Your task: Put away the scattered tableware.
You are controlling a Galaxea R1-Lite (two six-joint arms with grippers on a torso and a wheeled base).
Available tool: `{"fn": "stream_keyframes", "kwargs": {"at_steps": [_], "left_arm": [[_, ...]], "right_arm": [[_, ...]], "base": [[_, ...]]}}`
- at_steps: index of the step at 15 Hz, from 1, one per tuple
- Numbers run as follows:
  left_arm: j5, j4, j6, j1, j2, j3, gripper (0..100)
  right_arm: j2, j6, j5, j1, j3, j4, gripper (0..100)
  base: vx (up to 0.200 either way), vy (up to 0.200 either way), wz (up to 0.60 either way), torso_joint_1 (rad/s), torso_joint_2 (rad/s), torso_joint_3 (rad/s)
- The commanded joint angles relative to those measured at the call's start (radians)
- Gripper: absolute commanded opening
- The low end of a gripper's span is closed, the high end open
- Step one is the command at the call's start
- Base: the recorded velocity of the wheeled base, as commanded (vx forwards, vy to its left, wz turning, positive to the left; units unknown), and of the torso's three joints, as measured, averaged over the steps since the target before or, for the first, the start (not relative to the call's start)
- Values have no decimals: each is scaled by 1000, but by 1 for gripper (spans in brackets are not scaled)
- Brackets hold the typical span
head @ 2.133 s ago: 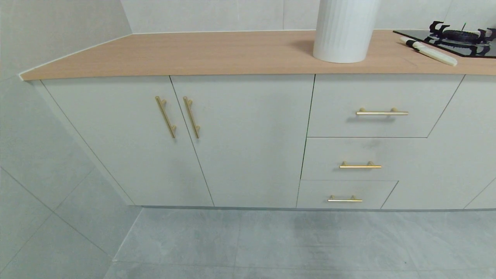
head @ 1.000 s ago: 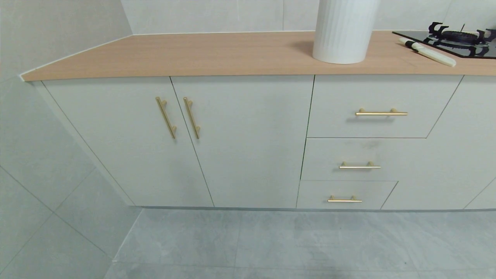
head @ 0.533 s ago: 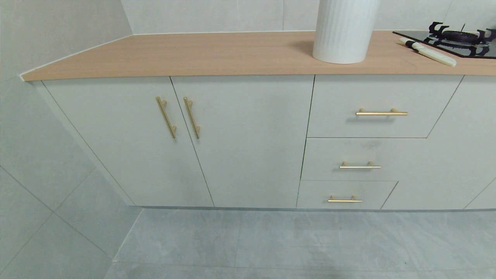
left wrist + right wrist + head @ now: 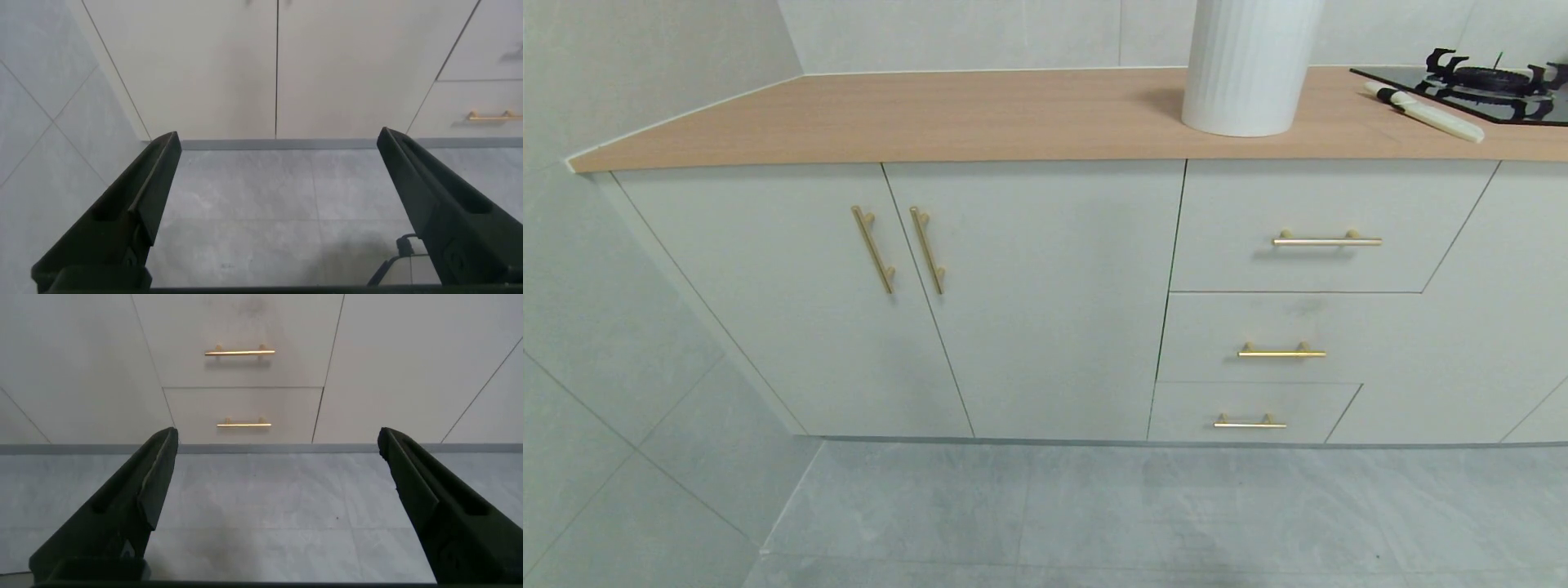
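Note:
A cream-coloured knife (image 4: 1425, 110) with a dark band lies on the wooden countertop (image 4: 931, 114) at the far right, beside a black stove (image 4: 1490, 86). A tall white ribbed container (image 4: 1248, 65) stands on the counter to its left. My left gripper (image 4: 278, 139) hangs low over the grey floor in front of the double cabinet doors, open and holding nothing. Lower down, in front of the drawers, my right gripper (image 4: 278, 434) is also open and holds nothing.
Below the counter are two cabinet doors with upright gold handles (image 4: 898, 249) and three shut drawers with gold handles (image 4: 1327, 239), (image 4: 1281, 352), (image 4: 1249, 422). A tiled wall (image 4: 621, 286) closes the left side. Grey floor tiles (image 4: 1094, 514) lie before the cabinet.
The whole head picture has shifted a few pixels downward, so the camera moved slightly. Nothing on the counter or cabinet has moved.

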Motion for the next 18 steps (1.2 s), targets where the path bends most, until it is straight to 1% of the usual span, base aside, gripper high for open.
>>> {"fn": "stream_keyframes", "kwargs": {"at_steps": [1,14,18], "left_arm": [[0,0,0,1,0,0,100],[0,0,0,1,0,0,100],[0,0,-1,1,0,0,100]], "right_arm": [[3,0,0,0,0,1,100],[3,0,2,1,0,1,100],[3,0,2,0,0,1,100]], "base": [[200,0,0,2,-12,2],[200,0,0,2,2,1],[0,0,0,0,0,0]]}}
